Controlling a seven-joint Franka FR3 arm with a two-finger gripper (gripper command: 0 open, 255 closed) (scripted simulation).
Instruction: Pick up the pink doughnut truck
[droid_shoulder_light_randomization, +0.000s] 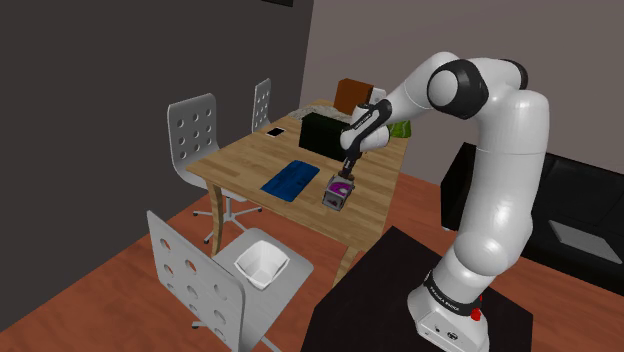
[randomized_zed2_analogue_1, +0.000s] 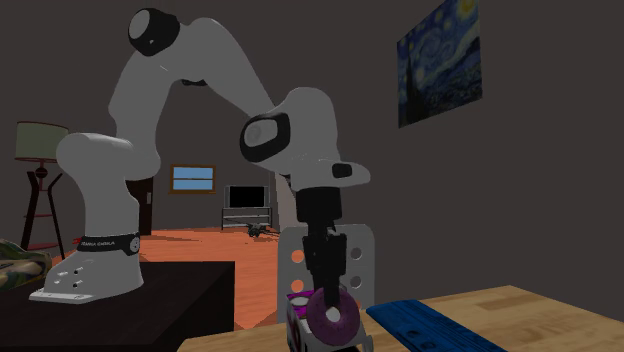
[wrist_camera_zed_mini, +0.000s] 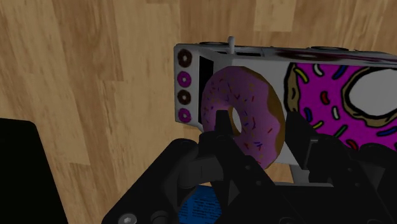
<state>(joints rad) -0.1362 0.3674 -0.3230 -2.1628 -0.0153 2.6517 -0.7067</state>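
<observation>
The doughnut truck (droid_shoulder_light_randomization: 338, 192) is a small white-and-grey toy with pink and purple doughnut art on its side (wrist_camera_zed_mini: 331, 95) and a big pink sprinkled doughnut (wrist_camera_zed_mini: 245, 121) on its roof. It is at the near right part of the wooden table (droid_shoulder_light_randomization: 250, 160), tilted under my hand. My gripper (droid_shoulder_light_randomization: 346, 178) comes down on it from above and is shut on the roof doughnut, one finger (wrist_camera_zed_mini: 222, 127) on each side. In the second exterior view the gripper (randomized_zed2_analogue_1: 326, 290) clasps the doughnut (randomized_zed2_analogue_1: 335, 315) at the bottom edge. I cannot tell if the wheels touch the table.
A blue flat mat (droid_shoulder_light_randomization: 290, 180) lies just beside the truck. A black box (droid_shoulder_light_randomization: 325, 130), a brown box (droid_shoulder_light_randomization: 352, 95) and a phone (droid_shoulder_light_randomization: 275, 131) sit farther back. White chairs (droid_shoulder_light_randomization: 195, 135) ring the table; the near one carries a white bin (droid_shoulder_light_randomization: 262, 263).
</observation>
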